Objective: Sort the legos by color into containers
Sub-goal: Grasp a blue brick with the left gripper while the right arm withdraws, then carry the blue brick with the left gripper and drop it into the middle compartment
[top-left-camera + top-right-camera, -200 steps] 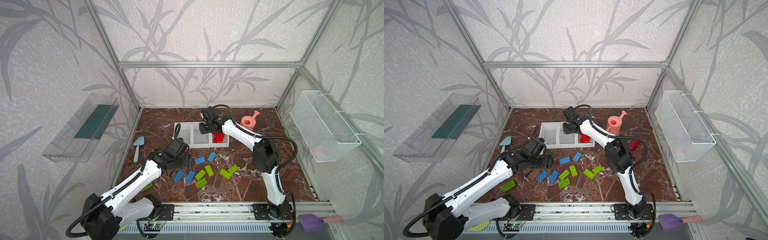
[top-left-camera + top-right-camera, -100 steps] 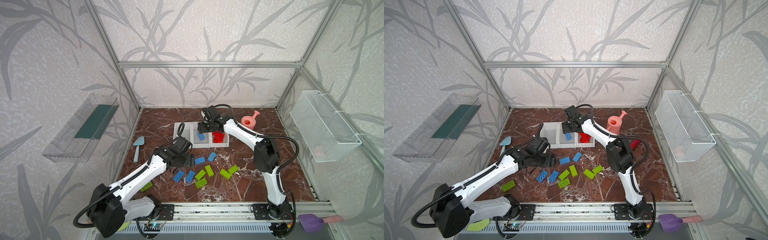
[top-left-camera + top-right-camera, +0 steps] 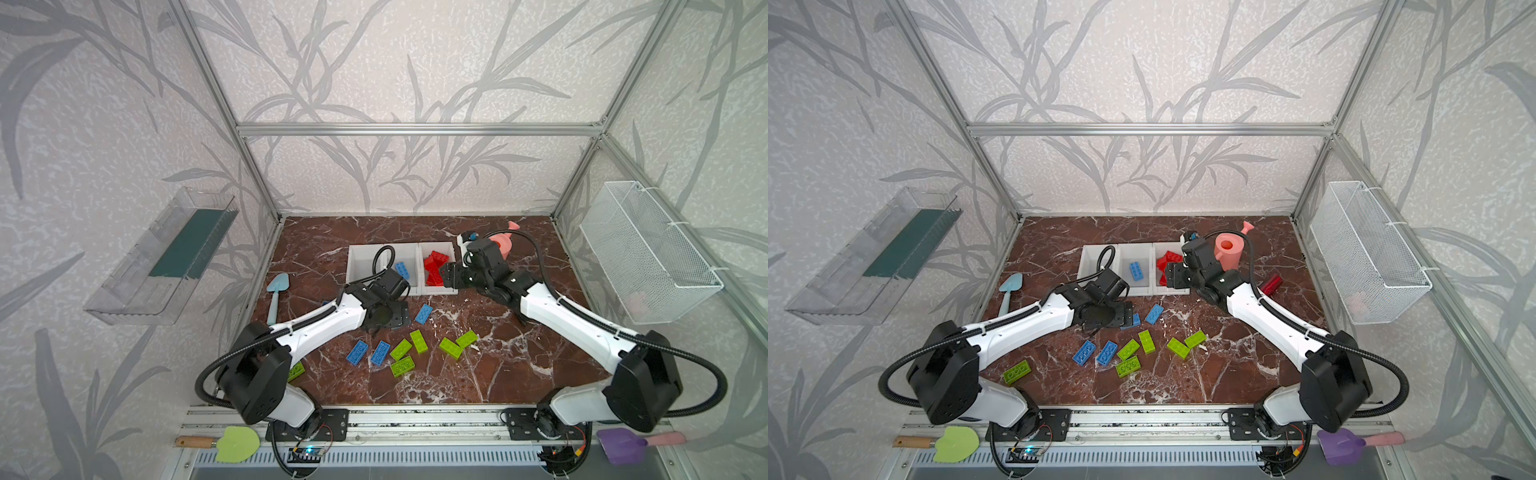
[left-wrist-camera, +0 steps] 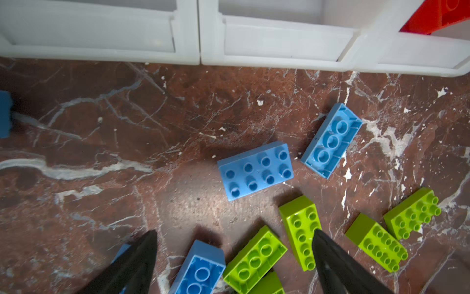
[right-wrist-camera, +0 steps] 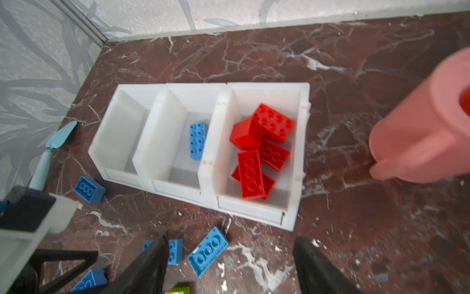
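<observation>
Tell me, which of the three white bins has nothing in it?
The left bin, farthest from the pink can. The middle bin holds one blue brick; the right bin, red bricks.

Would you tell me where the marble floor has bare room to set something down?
Bare floor lies between the containers and the rear wall, and between the green legos and the front rail. Before the containers, blue legos and green ones crowd it.
</observation>
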`<state>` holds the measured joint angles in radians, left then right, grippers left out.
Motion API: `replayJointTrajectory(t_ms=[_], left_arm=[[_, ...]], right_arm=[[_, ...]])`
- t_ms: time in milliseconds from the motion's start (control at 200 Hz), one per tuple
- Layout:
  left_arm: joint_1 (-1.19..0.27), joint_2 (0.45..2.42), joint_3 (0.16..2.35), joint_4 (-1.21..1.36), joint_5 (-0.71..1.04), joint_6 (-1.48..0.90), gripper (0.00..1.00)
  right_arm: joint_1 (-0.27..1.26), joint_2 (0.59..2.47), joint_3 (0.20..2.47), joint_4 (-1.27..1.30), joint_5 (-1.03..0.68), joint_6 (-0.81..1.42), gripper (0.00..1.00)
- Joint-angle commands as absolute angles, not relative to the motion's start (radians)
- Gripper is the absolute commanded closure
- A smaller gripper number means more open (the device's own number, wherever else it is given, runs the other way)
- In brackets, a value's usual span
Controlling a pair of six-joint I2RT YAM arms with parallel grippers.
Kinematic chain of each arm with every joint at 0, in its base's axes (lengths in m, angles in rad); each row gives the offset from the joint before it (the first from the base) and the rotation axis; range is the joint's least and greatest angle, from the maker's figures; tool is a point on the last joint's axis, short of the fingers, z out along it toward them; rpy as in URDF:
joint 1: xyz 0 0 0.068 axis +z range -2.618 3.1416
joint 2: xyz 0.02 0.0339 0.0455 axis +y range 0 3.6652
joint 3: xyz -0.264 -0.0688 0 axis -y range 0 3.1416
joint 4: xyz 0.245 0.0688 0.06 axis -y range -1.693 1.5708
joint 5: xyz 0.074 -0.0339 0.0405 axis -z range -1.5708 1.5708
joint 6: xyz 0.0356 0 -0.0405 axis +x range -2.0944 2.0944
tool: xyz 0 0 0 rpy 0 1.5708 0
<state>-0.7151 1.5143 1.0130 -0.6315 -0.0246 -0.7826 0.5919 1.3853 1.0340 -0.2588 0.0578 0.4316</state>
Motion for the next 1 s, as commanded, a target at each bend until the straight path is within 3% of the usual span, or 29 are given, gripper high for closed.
replayJointTrajectory(t_ms=[0, 325, 700, 890, 995], left_arm=[[-0.741, 1.585, 1.072, -0.608, -0.069, -0.859, 0.05], [-0.755, 1.793, 1.169, -0.613, -0.085, -0.927, 0.05], [-0.755, 1.874, 1.192, -0.645, -0.129, -0.978, 0.13], [-0.754, 1.891, 1.213, -0.649, -0.126, -0.967, 0.22], [-0.754, 1.888, 1.219, -0.653, -0.126, -0.954, 0.36]], right_arm=[[0.590, 1.289, 0.891, -0.167, 0.115, 0.463, 0.22], [0.587, 1.086, 0.647, -0.135, 0.114, 0.488, 0.22], [0.585, 1.073, 0.601, -0.134, 0.098, 0.474, 0.22], [0.586, 1.092, 0.606, -0.127, 0.096, 0.471, 0.22], [0.586, 1.094, 0.606, -0.121, 0.094, 0.467, 0.22]])
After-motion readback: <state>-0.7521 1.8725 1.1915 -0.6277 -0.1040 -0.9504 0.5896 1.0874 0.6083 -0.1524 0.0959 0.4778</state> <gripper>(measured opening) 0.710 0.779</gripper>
